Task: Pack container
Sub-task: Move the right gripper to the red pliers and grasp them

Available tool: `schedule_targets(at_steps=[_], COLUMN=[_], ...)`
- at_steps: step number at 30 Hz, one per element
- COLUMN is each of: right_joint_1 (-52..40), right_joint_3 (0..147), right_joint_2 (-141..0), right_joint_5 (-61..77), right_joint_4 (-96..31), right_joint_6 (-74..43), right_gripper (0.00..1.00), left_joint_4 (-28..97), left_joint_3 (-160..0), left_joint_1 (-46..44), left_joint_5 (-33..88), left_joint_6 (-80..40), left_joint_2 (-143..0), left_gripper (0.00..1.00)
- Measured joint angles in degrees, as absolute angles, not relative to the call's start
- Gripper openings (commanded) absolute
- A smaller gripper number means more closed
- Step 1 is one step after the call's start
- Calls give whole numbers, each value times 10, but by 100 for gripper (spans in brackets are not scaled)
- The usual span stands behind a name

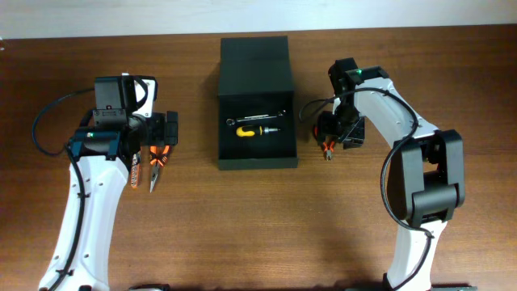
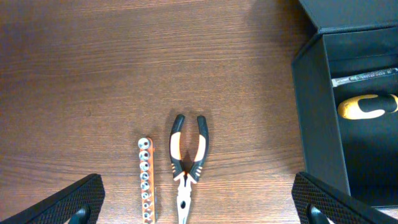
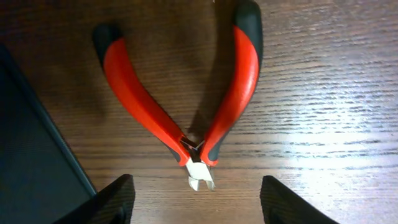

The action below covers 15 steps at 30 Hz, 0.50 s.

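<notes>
While the left arm waited and the right arm moved over the brown table, the overhead view showed the container sitting in the middle near the far edge. Its flap lid was folded back. Inside lay a silver wrench and, just beside it, a tool with a yellow handle. The left gripper was to the left of the container, over orange pliers and a strip of sockets. The right gripper was to the right of the container, over small red cutters. From this high up, I could not tell how far apart the fingers were.

Looking from the left wrist, the left gripper had its fingers spread wide and held nothing. The orange pliers lay flat on the wood, nose toward the camera, with the strip of sockets just beside them on the left. The container stood at the right edge, well apart from the pliers, and the yellow handle and the wrench showed inside it.

Seen from the right wrist, the right gripper was partly open and gripped nothing. The red cutters lay on the table with their small metal nose between the two fingers. A dark wall of the container filled the left side.
</notes>
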<state>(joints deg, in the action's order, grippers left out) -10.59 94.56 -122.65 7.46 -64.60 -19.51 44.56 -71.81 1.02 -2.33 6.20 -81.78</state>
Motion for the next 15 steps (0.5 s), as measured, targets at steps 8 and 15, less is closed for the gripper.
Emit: schedule_targets(at_steps=[8,15], right_joint_1=[-121,-137], right_joint_3=[931,899], right_joint_2=[-1227,-1227], right_joint_5=[77,58], right_joint_4=[-610,-592], right_joint_6=[-195,-217], right_gripper=[59,58], left_joint_4=[446,446], left_joint_3=[-718,-718], left_joint_1=[10,10], left_joint_5=[-23,-23], left_joint_6=[62,62], left_joint_2=[-818,-818], left_gripper=[99,99])
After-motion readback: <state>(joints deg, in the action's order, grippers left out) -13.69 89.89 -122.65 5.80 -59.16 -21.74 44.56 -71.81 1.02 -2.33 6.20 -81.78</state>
